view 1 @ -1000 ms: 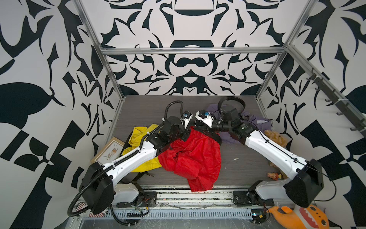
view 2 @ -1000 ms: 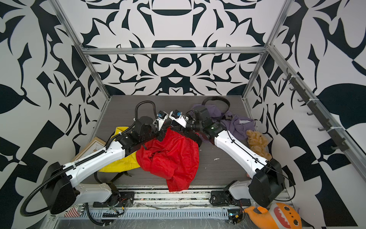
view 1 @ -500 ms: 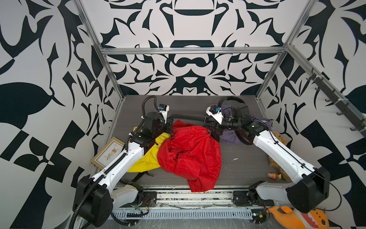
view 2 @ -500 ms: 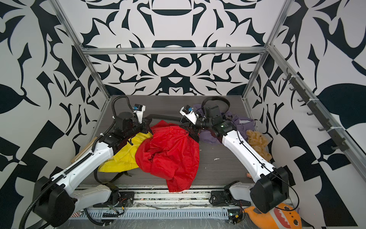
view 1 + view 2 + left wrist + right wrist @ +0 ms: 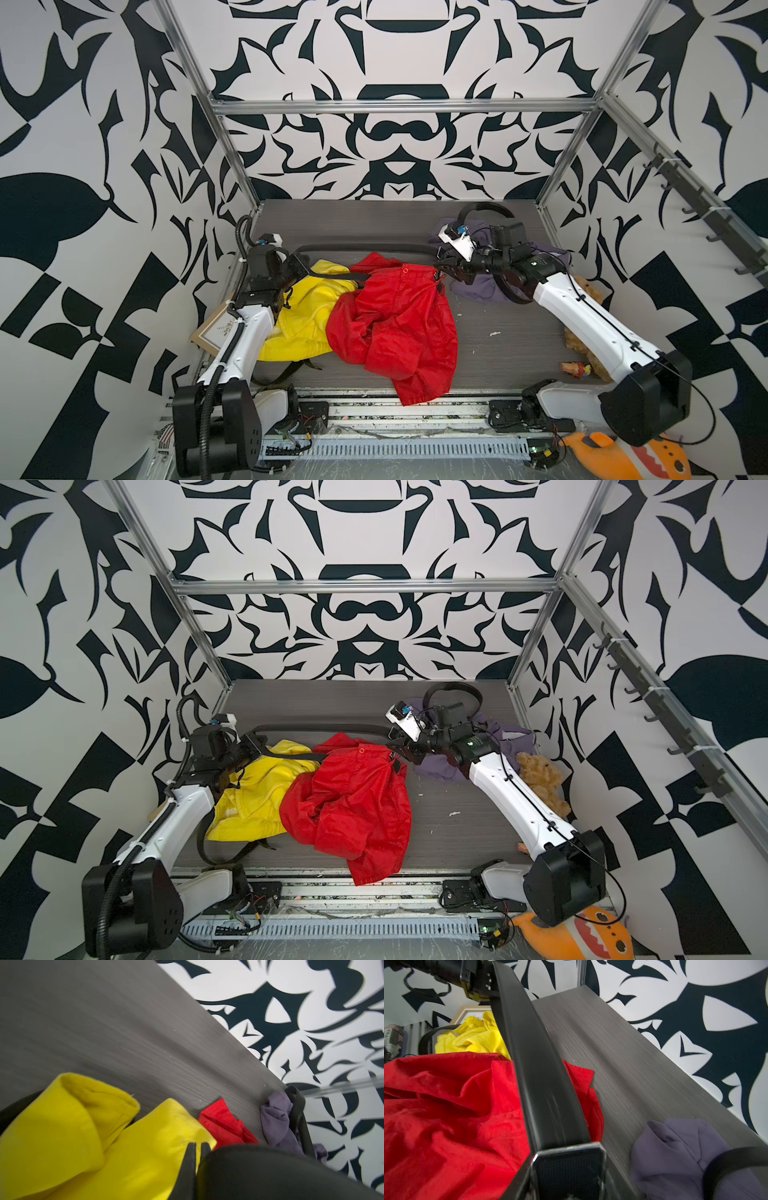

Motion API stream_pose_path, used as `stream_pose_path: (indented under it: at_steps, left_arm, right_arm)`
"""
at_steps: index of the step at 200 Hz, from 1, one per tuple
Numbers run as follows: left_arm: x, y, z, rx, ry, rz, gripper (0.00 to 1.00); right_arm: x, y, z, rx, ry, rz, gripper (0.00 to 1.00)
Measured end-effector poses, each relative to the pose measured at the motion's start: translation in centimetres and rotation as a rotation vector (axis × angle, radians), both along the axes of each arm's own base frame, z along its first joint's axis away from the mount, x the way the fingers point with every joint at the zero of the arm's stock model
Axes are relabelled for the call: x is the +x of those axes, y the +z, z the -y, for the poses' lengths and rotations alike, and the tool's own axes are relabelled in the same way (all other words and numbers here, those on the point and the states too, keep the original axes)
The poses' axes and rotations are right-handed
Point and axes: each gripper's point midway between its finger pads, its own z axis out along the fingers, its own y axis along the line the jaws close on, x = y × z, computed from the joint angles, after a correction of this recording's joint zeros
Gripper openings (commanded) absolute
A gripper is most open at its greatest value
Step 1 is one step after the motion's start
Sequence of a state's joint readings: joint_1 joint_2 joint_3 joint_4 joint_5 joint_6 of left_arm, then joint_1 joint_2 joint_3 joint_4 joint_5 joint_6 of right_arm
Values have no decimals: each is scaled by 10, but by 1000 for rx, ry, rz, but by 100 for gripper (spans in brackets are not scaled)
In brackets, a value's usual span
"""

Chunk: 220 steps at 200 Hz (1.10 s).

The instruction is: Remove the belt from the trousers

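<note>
A: What takes up the most room?

B: The dark grey table [image 5: 498, 316], boxed in by black-and-white patterned walls. The red trousers [image 5: 395, 324] lie crumpled on its middle, with the waistband toward the back wall and one leg reaching the front edge.

A: And beside them?

B: A yellow garment [image 5: 307, 316] touches them on the left arm's side. A purple garment [image 5: 478, 289] is bunched at the rear, just behind the right arm's wrist.

A: Where is the belt?

B: The black belt [image 5: 365, 248] is stretched taut above the table, just behind the waistband, and spans from one gripper to the other. At the left end it doubles back, and a second stretch runs into the red waistband, so part of it sits in the trousers.

A: How do the grippers stand?

B: The left gripper [image 5: 301, 266] is clamped tight on the belt at that fold, and in its wrist view the fingertips [image 5: 190, 1153] nearly meet. The right gripper [image 5: 446, 270] holds the other end, its jaws partway closed around it. The metal-edged buckle [image 5: 569, 1167] shows close up in the right wrist view.

A: Anything smaller?

B: An orange plush toy [image 5: 623, 457] lies in front of the table, near the right arm's base. A teddy bear [image 5: 540, 779] sits against the right arm. A framed picture [image 5: 216, 330] pokes out from behind the left arm. A red button [image 5: 405, 270] sits on the waistband.
</note>
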State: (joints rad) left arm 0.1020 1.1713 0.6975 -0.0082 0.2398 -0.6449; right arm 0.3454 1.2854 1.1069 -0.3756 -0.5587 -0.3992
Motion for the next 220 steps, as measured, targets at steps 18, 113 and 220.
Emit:
stream_pose_path:
  at_steps: [18,113,220]
  left_arm:
    - [1,-7,-7,-29,40,-30,0]
    - [30,80,82,131,-274,61,99]
    - [-67,86,306,79,-900,124,97]
  right_arm:
    - [3,-5,8,-18,-36,-20,0]
    - [14,10,18,-26,-110,-43,0]
    - [25,55,24,-30,-174,-20,0]
